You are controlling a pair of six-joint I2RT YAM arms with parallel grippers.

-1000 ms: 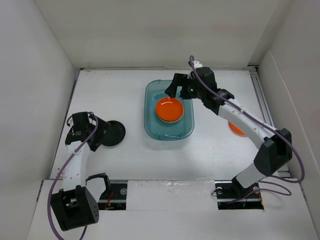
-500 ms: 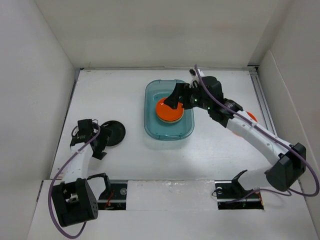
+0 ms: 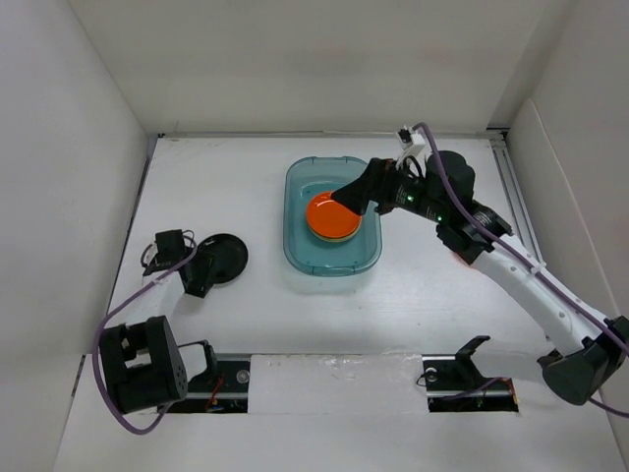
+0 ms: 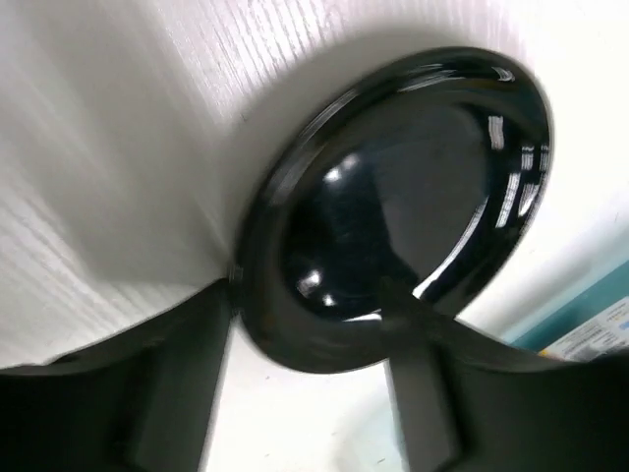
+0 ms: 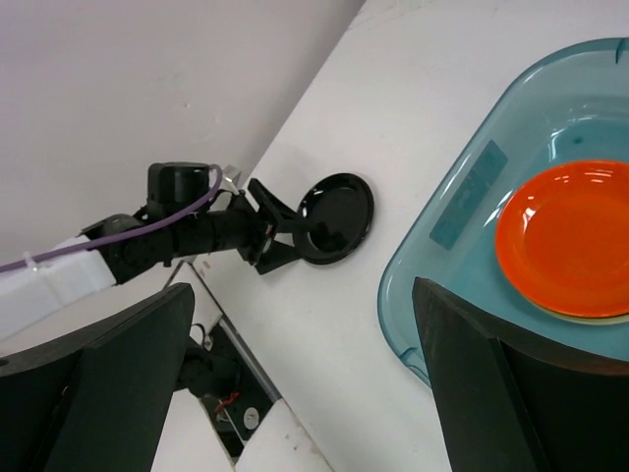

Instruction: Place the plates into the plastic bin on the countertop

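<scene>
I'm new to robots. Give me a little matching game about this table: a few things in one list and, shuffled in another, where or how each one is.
Things:
1. black plate
2. plastic bin
3. right gripper
4. left gripper

Places or states:
a. open, above the bin
b. holds an orange plate
c. lies flat on the countertop, left of the bin
d. a finger on either side of the black plate's rim

Pairs: 1-c; 2-b; 3-a; 4-d

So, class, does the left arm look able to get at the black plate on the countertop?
Probably yes. The left tool straddles the near rim of the black plate, one finger on each side, and nothing else on the countertop crowds it.
</scene>
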